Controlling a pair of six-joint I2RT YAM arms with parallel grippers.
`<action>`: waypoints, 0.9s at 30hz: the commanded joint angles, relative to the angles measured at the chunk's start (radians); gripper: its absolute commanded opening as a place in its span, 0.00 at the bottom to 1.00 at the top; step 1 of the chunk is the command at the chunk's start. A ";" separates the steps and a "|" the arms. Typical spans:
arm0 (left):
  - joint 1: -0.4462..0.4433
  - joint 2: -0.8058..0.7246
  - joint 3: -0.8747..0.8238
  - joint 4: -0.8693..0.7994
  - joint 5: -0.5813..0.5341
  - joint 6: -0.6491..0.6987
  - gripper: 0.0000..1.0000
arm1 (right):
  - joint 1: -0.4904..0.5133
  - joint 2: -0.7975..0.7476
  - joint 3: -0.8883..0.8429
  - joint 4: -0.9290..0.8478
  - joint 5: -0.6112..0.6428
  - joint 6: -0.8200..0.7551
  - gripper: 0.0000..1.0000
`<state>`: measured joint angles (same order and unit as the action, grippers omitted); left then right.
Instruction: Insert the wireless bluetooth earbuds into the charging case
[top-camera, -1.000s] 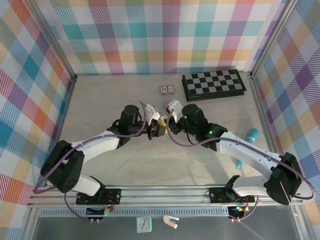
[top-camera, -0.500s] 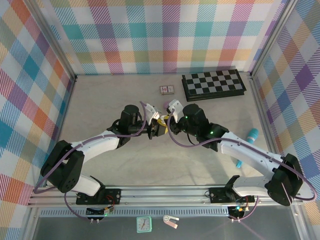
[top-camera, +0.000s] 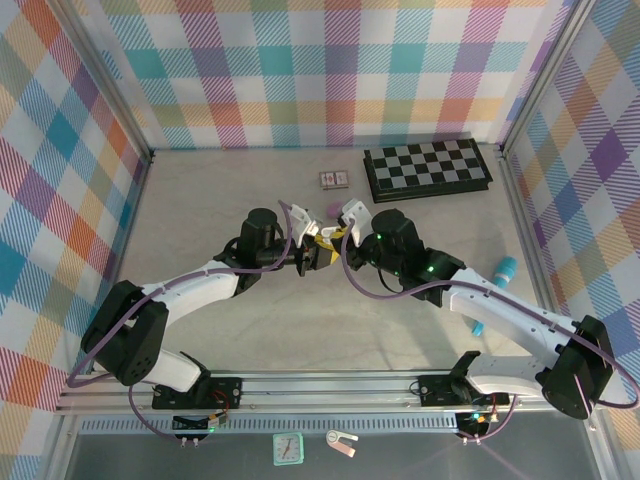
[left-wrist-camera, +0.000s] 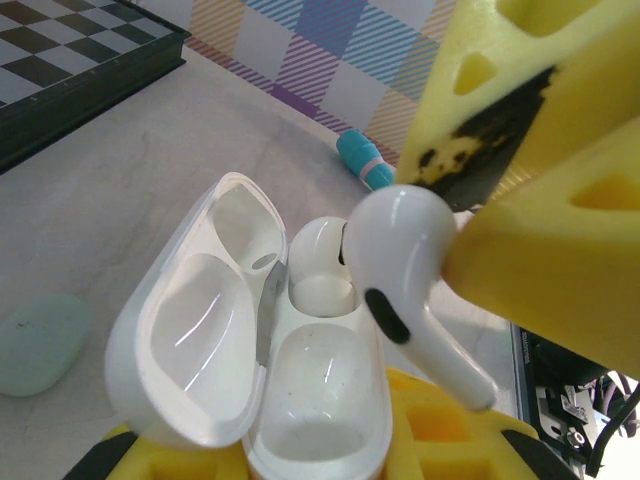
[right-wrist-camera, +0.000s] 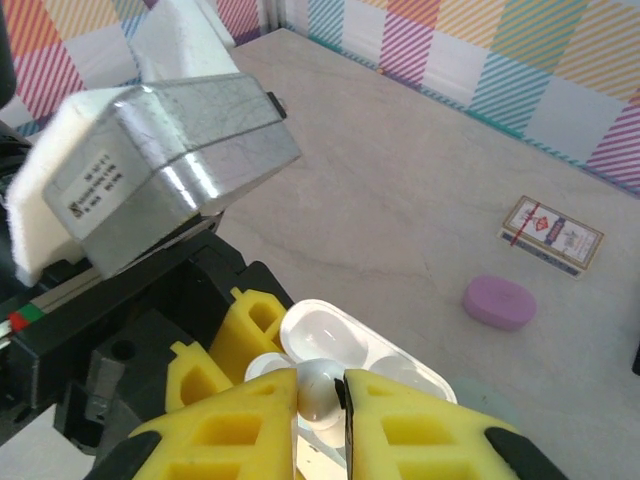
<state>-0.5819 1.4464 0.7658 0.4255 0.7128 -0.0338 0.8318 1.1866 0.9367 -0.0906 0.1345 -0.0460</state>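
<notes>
Right arm (top-camera: 500, 310): over the last second I've watched the forearm swing out toward 4 o'clock. The wrist has backed off a little from the other wrist near table centre.
Left arm (top-camera: 190, 285): no shift I can make out, so I read it as the steady stand for this step.
Chessboard (top-camera: 427, 168): at 1 o'clock from the meeting point, well apart and not involved.
Left gripper (top-camera: 316, 256): clamped on the charging case (left-wrist-camera: 320, 400), which sits low between its yellow fingers. The lid is hinged open toward 9 o'clock in the left wrist view.
Right gripper (right-wrist-camera: 320, 400): narrow, pinching one white earbud (left-wrist-camera: 400, 235) between its yellow pads (right-wrist-camera: 400, 420).
Case state: the near socket looks empty. I cannot tell whether the far one holds a bud.
Earbud position: it hangs just above the open case, at about 2 o'clock from the sockets in the left wrist view. Its stem slants down toward 5 o'clock, and it is not seated.
What the change means: the right gripper has backed off a little, with the bud still held by the case.
Next, as I judge it: straighten the stem to match a socket, then lower it gently. The tilt risks the stem catching the rim.
</notes>
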 joint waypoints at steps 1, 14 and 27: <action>-0.006 -0.016 0.019 0.039 0.016 0.003 0.06 | 0.006 -0.016 -0.009 0.021 0.062 -0.008 0.18; -0.015 -0.018 0.026 0.016 0.040 0.026 0.06 | 0.006 0.063 0.040 0.059 0.042 -0.015 0.18; -0.015 -0.013 0.027 0.048 0.019 -0.008 0.06 | 0.006 0.059 0.022 0.060 -0.017 -0.015 0.19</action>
<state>-0.5888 1.4464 0.7658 0.4244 0.7223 -0.0330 0.8318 1.2541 0.9504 -0.0456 0.1535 -0.0463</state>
